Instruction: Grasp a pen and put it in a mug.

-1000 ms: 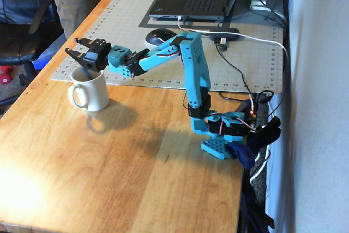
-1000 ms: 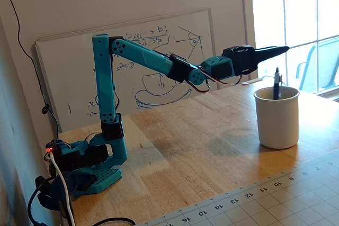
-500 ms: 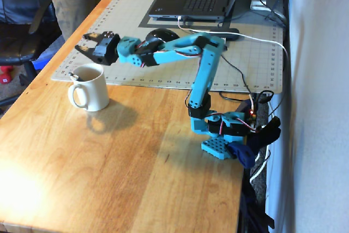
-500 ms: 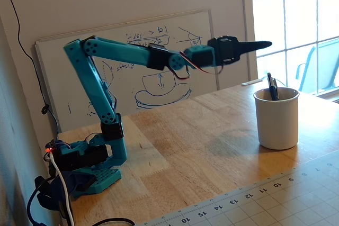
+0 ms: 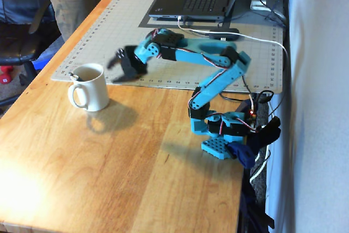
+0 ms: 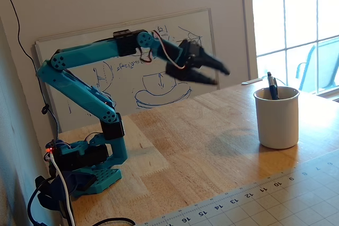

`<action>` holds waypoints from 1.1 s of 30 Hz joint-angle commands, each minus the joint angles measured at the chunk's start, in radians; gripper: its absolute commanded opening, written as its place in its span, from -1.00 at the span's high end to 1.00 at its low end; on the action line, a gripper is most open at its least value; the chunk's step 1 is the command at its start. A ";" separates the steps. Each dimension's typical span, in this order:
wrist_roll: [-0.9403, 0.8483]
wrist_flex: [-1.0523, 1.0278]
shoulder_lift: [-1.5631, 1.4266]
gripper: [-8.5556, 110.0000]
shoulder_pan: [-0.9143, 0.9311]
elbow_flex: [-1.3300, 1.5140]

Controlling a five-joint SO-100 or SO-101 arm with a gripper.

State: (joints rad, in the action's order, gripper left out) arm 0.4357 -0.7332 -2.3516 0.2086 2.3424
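Fingers (image 6: 212, 70) spread apart and empty, gripper (image 6: 221, 75) hanging mid-air just right of centre in one fixed view, well apart from the mug (image 6: 276, 117). Judged as the closing step: pen (image 6: 271, 86) already dropped in, leaning against the rim at middle right, dark top poking out. Cream mug upright on the wooden table (image 5: 125, 156), handle facing the camera at middle left of the other fixed view (image 5: 88, 87). Next: probably only folding back to rest.
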 commanded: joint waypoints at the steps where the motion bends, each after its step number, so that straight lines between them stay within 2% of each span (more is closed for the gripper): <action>1: -0.138 -0.218 -0.163 0.59 -0.009 0.049; 8: -0.299 -0.365 -0.374 0.59 -0.009 0.259; 17: -0.331 -0.430 -0.627 0.60 -0.011 0.528; 26: -0.428 -0.446 -0.822 0.80 -0.011 0.663; 33: -0.476 -0.445 -0.939 0.82 -0.012 0.742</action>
State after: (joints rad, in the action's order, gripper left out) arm -0.0215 -1.1781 -3.2490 0.2056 3.0864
